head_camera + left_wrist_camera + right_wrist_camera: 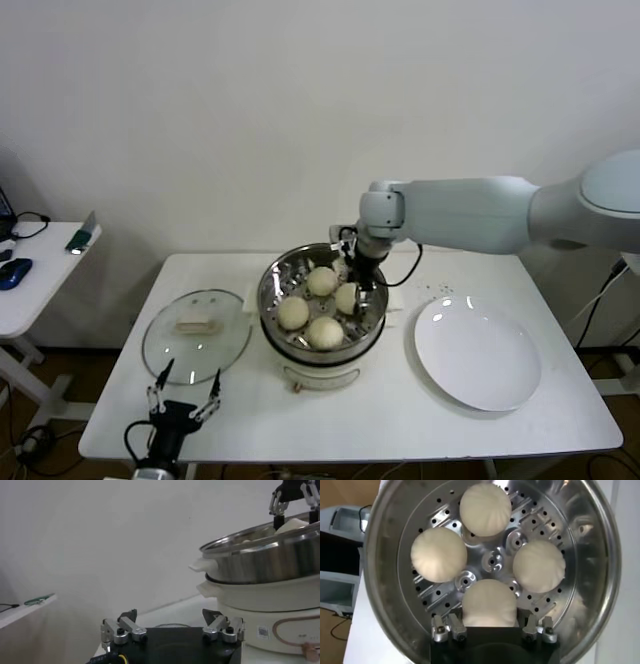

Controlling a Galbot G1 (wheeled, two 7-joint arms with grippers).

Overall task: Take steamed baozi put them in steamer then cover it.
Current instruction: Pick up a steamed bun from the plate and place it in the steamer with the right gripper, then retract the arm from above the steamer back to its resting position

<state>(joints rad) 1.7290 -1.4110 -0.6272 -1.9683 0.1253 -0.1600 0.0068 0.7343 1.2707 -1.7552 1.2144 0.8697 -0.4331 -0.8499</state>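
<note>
Cream-white, pleated steamed baozi, four in all, are seen resting on the perforated floor of the round shiny steel steamer, which is set on a white base near the middle of the white table. In the right wrist view the four buns are arranged in a ring around the basket's centre, none stacked on another. The right gripper is held over the steamer's rim at about two o'clock, just above the bun nearest it; its fingers are spread on either side of that bun, and the bun is lightly gripped. The round clear glass cover, with its cream-white oblong handle, is laid flat on the table at nine o'clock from the steamer, just beside it. A flat white plate is placed at three o'clock. The left gripper is parked at the table's front edge below the cover, spread wide and empty.
</note>
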